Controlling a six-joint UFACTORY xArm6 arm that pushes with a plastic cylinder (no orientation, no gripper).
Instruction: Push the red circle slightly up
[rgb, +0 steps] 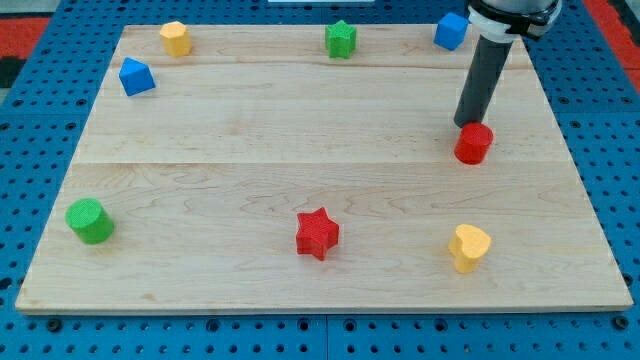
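The red circle (473, 143) is a short red cylinder on the wooden board (300, 130), at the view's right, about mid-height. My tip (464, 125) is the lower end of the dark rod that comes down from the view's top right. It sits just above and slightly left of the red circle, touching or nearly touching its upper edge.
A red star (317, 233) lies at bottom centre, a yellow heart (469, 247) at bottom right, a green cylinder (90, 220) at bottom left. A blue block (135, 77) and a yellow block (175, 38) sit top left, a green star (341, 39) top centre, a blue block (451, 30) top right.
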